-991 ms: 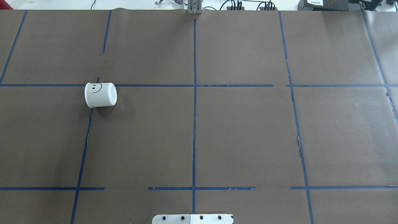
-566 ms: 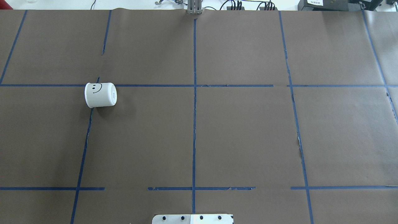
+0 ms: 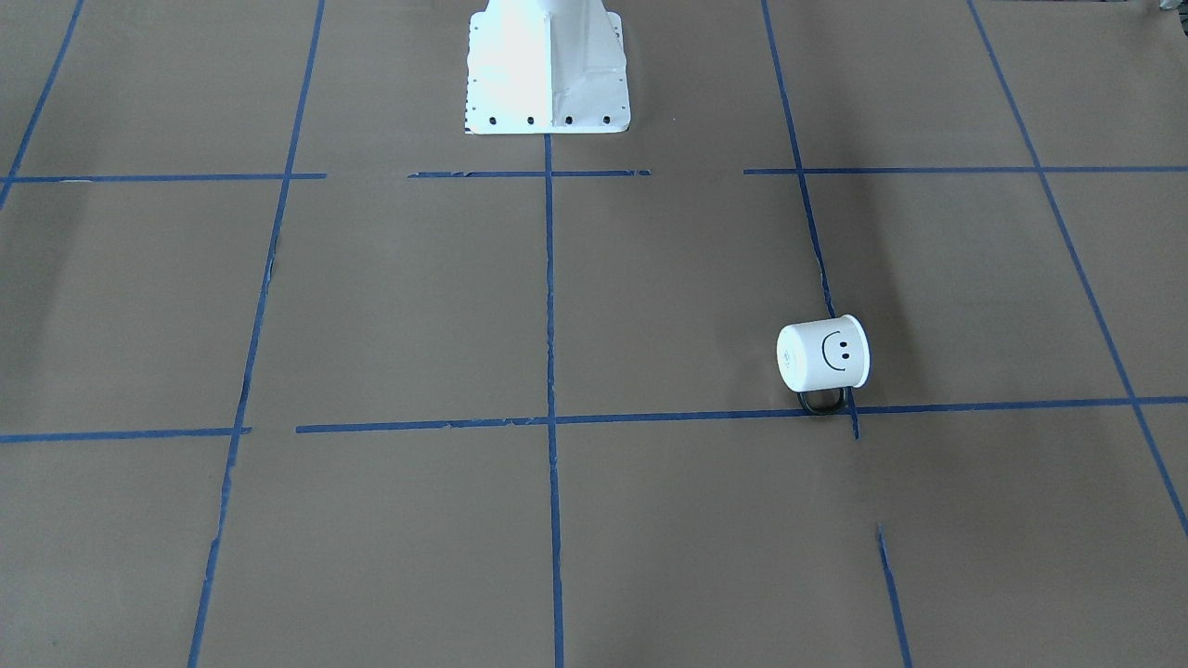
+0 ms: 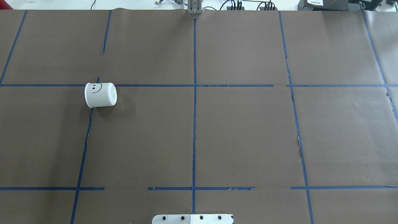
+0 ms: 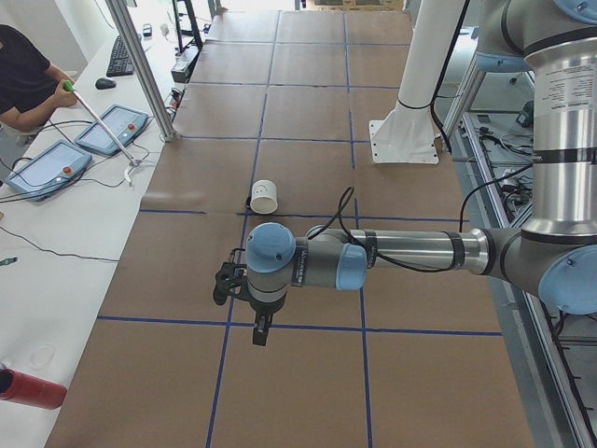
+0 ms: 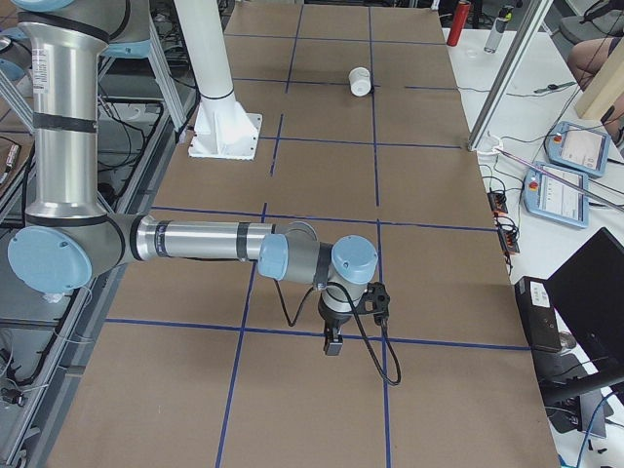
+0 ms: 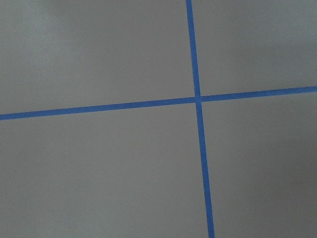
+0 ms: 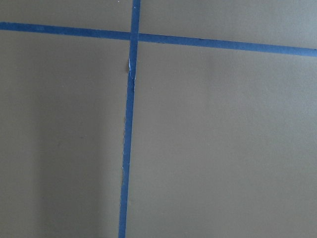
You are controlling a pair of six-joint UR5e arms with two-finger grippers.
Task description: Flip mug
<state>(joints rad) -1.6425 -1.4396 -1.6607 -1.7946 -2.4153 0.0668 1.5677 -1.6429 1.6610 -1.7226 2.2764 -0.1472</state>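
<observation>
Paper in plain brown, gridded with blue tape lines (image 4: 194, 124), covers the wide table (image 4: 248, 130). On the robot's left half lies the small white cylindrical mug (image 4: 100, 95) with a black smiley face (image 3: 832, 351), tipped on its side beside a crossing of two lines. Its black loop handle (image 3: 822, 403) rests on the paper on the side away from the robot, across a tape line. The left gripper (image 5: 260, 332) hangs pointing down from a level forearm, well apart from the mug and nearer the table's left end. The right gripper (image 6: 333, 343) hangs likewise toward the opposite end. Only the side views show them, so whether their fingers are apart or together cannot be told. Both wrist cameras look down on paper and crossing tape.
</observation>
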